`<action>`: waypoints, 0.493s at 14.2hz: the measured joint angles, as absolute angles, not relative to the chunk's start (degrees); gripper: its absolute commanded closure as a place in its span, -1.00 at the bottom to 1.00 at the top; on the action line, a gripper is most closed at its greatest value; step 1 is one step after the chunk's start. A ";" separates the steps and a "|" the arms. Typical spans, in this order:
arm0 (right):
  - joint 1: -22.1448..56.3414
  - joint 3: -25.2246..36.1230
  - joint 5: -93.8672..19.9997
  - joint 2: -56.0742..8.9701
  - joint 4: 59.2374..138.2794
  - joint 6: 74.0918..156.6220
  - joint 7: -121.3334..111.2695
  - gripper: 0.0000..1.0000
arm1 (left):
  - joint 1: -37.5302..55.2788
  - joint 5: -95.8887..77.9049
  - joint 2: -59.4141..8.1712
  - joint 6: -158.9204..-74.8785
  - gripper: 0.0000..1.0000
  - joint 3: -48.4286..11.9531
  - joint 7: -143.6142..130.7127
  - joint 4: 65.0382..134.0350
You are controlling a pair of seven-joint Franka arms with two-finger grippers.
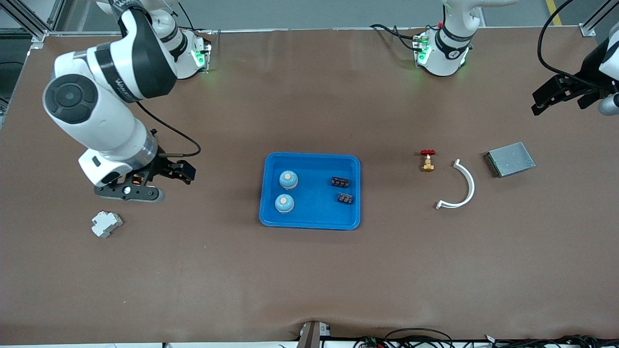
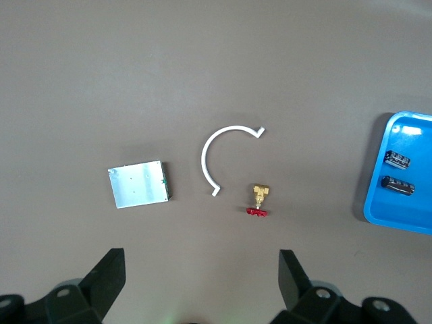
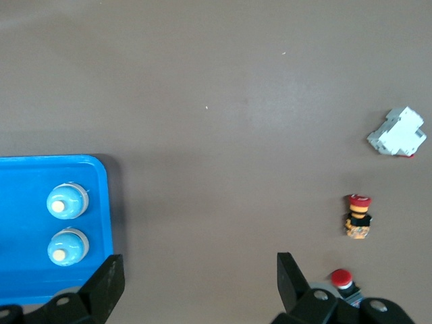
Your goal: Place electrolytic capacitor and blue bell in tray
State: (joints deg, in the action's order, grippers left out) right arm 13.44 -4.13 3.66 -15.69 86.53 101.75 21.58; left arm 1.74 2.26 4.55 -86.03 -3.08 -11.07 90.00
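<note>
The bright-blue tray [image 1: 312, 169] [image 2: 388, 212] [image 3: 27, 175] lies in the middle of the table. Two blue bells [image 1: 288, 180] [image 1: 284, 203] [image 3: 67, 201] [image 3: 67, 246] stand in its half toward the right arm's end. In the other half lie two black electrolytic capacitors [image 1: 340, 182] [image 1: 345, 198] [image 2: 399, 159] [image 2: 398, 184]. My right gripper [image 1: 186, 173] [image 3: 200, 283] hangs open and empty over bare table beside the tray. My left gripper [image 1: 539, 101] [image 2: 202, 280] is open and empty, high over the left arm's end of the table.
A red-handled brass valve [image 1: 427, 160] [image 2: 258, 201], a white arc-shaped clip [image 1: 468, 186] [image 2: 206, 152] and a grey metal box [image 1: 510, 159] [image 2: 140, 183] lie toward the left arm's end. A white breaker [image 1: 107, 224] [image 3: 398, 133] and two red push-buttons [image 3: 358, 216] [image 3: 344, 280] lie near the right gripper.
</note>
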 measured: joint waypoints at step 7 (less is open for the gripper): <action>3.83 -4.03 3.40 -13.34 86.61 98.45 5.53 -1.00 | 2.20 2.26 4.55 -85.99 -1.00 -3.43 -11.07 90.05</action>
State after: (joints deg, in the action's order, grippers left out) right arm 3.83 -4.03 3.40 -13.34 86.61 98.45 5.53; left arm 2.20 2.26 4.55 -85.99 -3.43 -11.07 90.05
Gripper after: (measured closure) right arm 0.000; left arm 0.000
